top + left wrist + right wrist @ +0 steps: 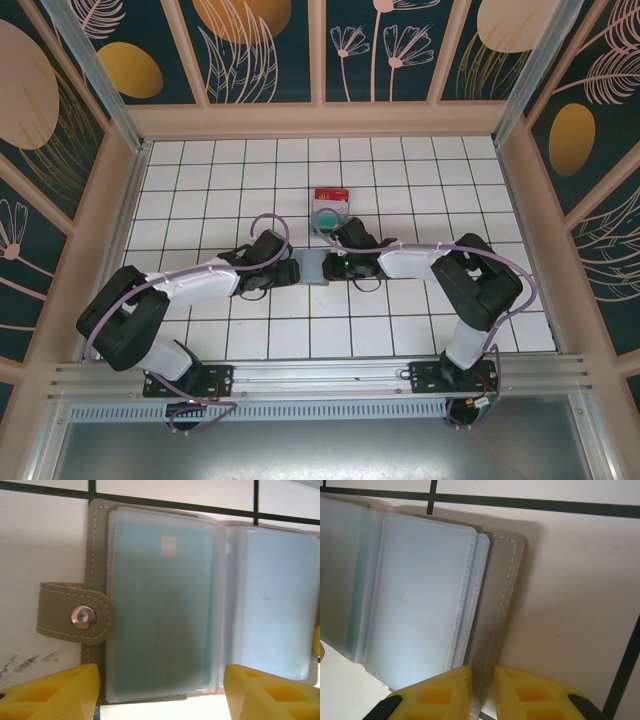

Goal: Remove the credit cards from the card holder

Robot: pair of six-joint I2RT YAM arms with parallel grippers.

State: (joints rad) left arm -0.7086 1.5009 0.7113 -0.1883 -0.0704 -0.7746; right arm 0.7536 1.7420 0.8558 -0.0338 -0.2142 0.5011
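Lying open and flat on the white tiled counter [400,170], the card holder [314,268] sits about mid-counter, directly between the tips of the two arms. The top view gives the layout: left end effector [293,272] at the holder's left edge, right end effector [336,268] at its right edge, both arms reaching inward low over the tiles. A red, white and teal stack [331,206] lies just behind the holder, toward the back wall and apart from it. Jaw states are too small to read from above; the wrist views supply them. Left wrist view: two yellow fingertips [55,695] spread wide, one at each lower corner of the frame, the holder's near edge between them, gripping nothing. This view also brings out the grey-brown cover, a snap strap [75,617] with a metal stud folded out on the frame's left side, and a frosted sleeve with a teal card [160,605] inside it. A second sleeve [275,605] beside it looks pale blue, contents unclear. Right wrist view: yellow fingers [435,697] drawn almost together, the stitched edge of the cover running into the narrow gap between them, so the right end effector appears to pinch the holder's cover. The same view shows pale frosted sleeves lying on the cover, and white tile with dark grout lines beyond its edge.
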